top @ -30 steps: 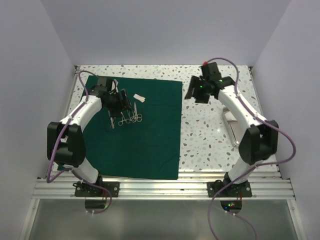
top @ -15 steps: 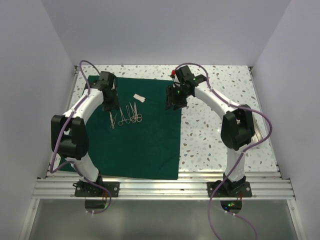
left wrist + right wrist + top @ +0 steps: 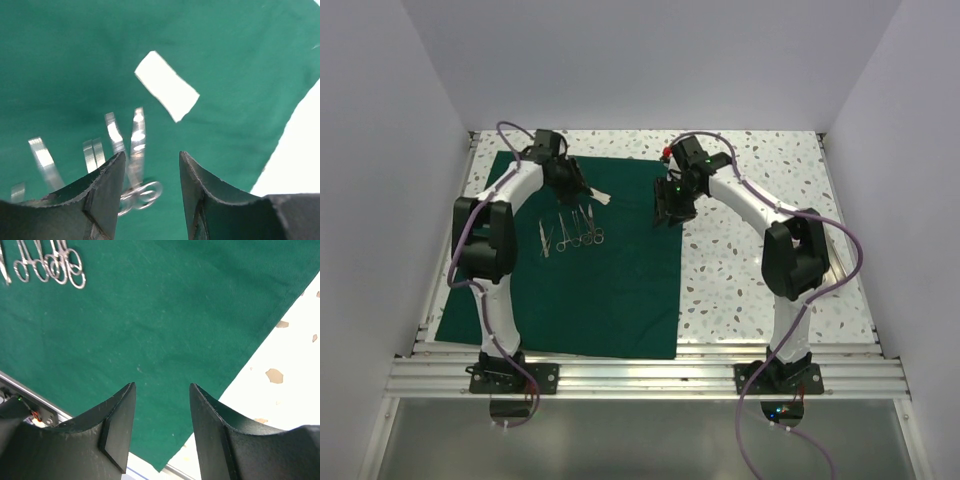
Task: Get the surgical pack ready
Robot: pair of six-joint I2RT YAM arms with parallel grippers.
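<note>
The surgical pack (image 3: 610, 290) is a dark green cloth spread flat on the table, also seen in the left wrist view (image 3: 60, 60) and the right wrist view (image 3: 150, 315). Several steel instruments (image 3: 570, 234) (image 3: 114, 142) (image 3: 47, 265) lie in a row on its far half, with a white gauze piece (image 3: 598, 196) (image 3: 166, 86) just beyond them. My left gripper (image 3: 576, 186) (image 3: 151, 155) hovers open over the cloth between the gauze and the instruments, holding nothing. My right gripper (image 3: 668, 212) (image 3: 162, 386) is open and empty above the cloth's right edge.
The speckled white tabletop (image 3: 750, 260) (image 3: 290, 365) shows to the right of the cloth and in a strip at the far side. An aluminium rail (image 3: 640, 375) runs along the near edge by the arm bases. White walls close in the left, right and back.
My right arm swung left from above the bare table to the cloth's right edge. My left gripper moved away from the instruments to the far side, then right toward the gauze.
</note>
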